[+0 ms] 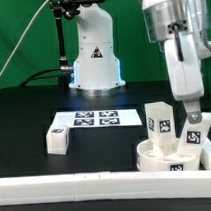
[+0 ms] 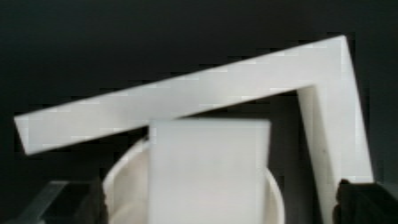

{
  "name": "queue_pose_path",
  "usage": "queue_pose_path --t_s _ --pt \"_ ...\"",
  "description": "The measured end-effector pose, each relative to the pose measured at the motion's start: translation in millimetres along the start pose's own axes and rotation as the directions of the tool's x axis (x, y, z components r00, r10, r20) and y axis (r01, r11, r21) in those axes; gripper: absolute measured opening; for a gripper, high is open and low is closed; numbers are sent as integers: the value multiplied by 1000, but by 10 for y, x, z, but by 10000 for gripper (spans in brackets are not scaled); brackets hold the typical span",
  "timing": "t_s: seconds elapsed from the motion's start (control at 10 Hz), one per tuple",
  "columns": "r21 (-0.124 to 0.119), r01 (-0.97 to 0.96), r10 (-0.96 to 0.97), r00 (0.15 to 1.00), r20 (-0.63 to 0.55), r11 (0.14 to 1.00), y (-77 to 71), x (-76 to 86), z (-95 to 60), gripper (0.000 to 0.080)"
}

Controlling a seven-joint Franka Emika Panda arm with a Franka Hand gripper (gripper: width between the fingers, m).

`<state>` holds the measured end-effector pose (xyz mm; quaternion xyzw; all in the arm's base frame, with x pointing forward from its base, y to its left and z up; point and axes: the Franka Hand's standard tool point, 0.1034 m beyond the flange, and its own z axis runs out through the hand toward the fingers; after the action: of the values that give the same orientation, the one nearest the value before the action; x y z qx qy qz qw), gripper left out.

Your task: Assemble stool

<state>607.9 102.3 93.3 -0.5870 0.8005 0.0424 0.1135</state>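
Note:
The stool's round white seat (image 1: 154,161) lies at the exterior view's right, just behind the front rail. Two short white legs stand on it: one tagged leg (image 1: 159,121) on its far side, and another leg (image 1: 193,136) straight under my gripper (image 1: 193,118). In the wrist view that leg (image 2: 210,160) stands upright on the seat (image 2: 128,178), between my dark fingers (image 2: 365,200). Dark gaps show on both sides of it, so the gripper (image 2: 214,208) is open and holds nothing. A third leg (image 1: 58,139) lies loose on the table at the exterior view's left.
The long white L-shaped rail (image 1: 87,181) runs along the table's front edge, and its corner (image 2: 267,80) wraps around the seat. The marker board (image 1: 94,119) lies in the middle of the black table. The arm's base (image 1: 94,54) stands behind it.

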Motion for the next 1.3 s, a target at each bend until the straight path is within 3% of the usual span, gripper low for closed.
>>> queue_pose_path --t_s 0.1,0.3,0.4,0.8,0.9,1.1,1.3 --pt "18 75 -75 997 -7 997 -115 167 -97 648" --pt "31 139 -138 990 -30 990 -274 420 -116 649" --pt "21 140 -139 990 -29 990 -319 416 -88 649" --pt "22 142 -141 990 -30 990 -320 407 -69 649" --pt "15 193 -192 981 -39 981 -314 436 -62 649" --pt "-24 444 -444 893 -78 896 -301 701 -27 649" --pt "-37 501 -502 861 -82 865 -281 819 -10 649"
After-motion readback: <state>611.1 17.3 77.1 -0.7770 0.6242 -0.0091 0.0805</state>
